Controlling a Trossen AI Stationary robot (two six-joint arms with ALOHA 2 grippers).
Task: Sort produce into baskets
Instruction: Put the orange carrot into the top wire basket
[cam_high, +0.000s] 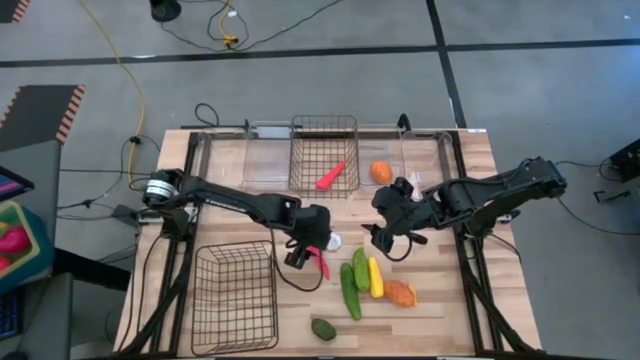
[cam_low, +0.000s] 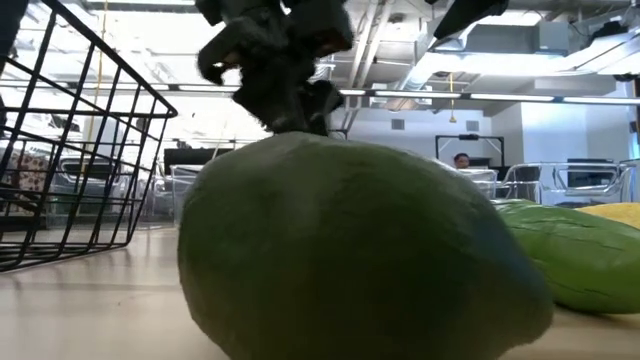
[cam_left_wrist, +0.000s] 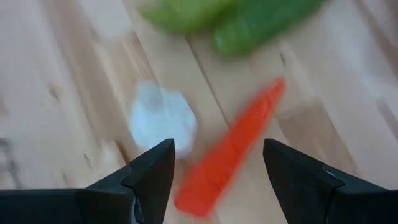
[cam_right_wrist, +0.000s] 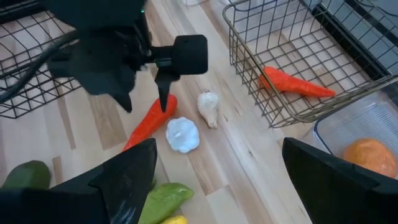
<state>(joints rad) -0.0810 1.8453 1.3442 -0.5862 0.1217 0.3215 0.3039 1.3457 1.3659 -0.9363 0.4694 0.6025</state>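
Left end effector (cam_high: 307, 258) hangs open right over 1 carrot (cam_left_wrist: 230, 149) on the surface (cam_high: 440, 310), holding nothing. A white garlic (cam_left_wrist: 163, 118) lies just beside the carrot, so a finger could bump it away. Right end effector (cam_high: 383, 232) waits, wide open and empty, nearby.

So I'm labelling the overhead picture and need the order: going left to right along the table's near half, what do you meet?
Large wire basket → left gripper over a carrot → avocado → two cucumbers → yellow squash → sweet potato.
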